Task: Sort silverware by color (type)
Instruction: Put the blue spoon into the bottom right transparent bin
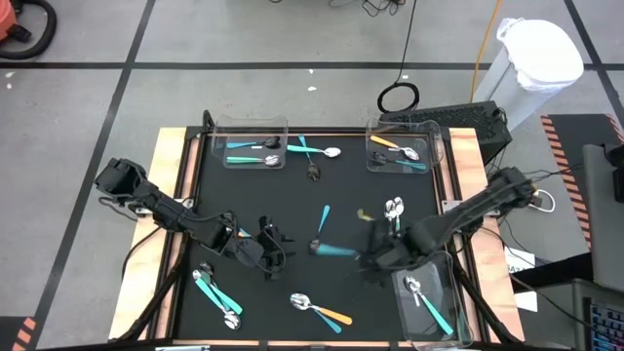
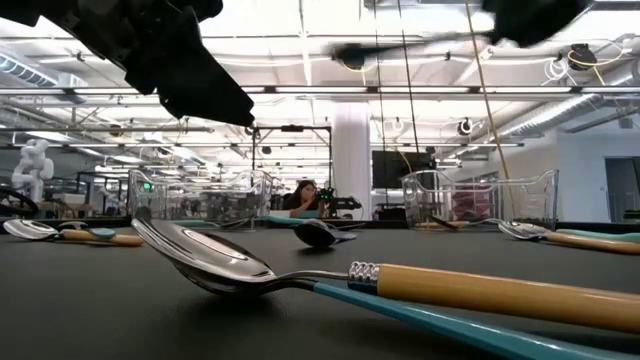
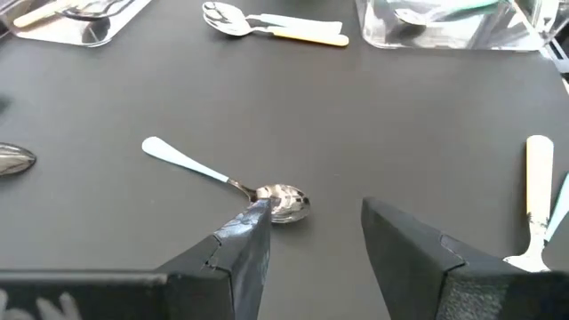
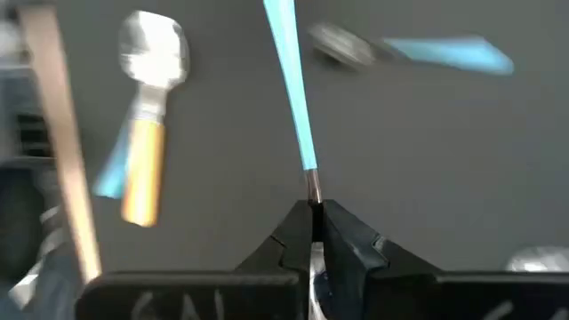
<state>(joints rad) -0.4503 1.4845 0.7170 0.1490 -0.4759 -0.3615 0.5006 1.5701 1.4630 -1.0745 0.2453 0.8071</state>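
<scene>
My right gripper (image 4: 316, 206) is shut on a teal-handled utensil (image 1: 338, 252) and hangs blurred above the table's right middle (image 1: 370, 255). My left gripper (image 3: 311, 209) stands open well above the table's middle (image 1: 276, 250). Its fingertips are well above a light-blue-handled spoon (image 3: 222, 173) that lies flat on the black mat (image 1: 322, 226) and touches neither finger. More silverware lies in pairs near the front left (image 1: 216, 297) and front middle (image 1: 322, 310). My right gripper pinches the utensil's thin metal neck (image 4: 313, 188), just below the teal handle, between its two fingers. The head end is hidden behind the fingers. The handle (image 4: 289, 80) sticks out past the fingertips, and the utensil (image 2: 400, 45) is lifted clear of the table.
Clear bins stand at the far left (image 1: 252, 144), far right (image 1: 405, 146) and near right (image 1: 429, 302), each with some silverware inside. Loose spoons lie at the far middle (image 1: 312, 151), with a dark one (image 1: 314, 173) and silver heads (image 1: 393, 208) nearby. Wooden rails (image 1: 166, 195) edge the mat.
</scene>
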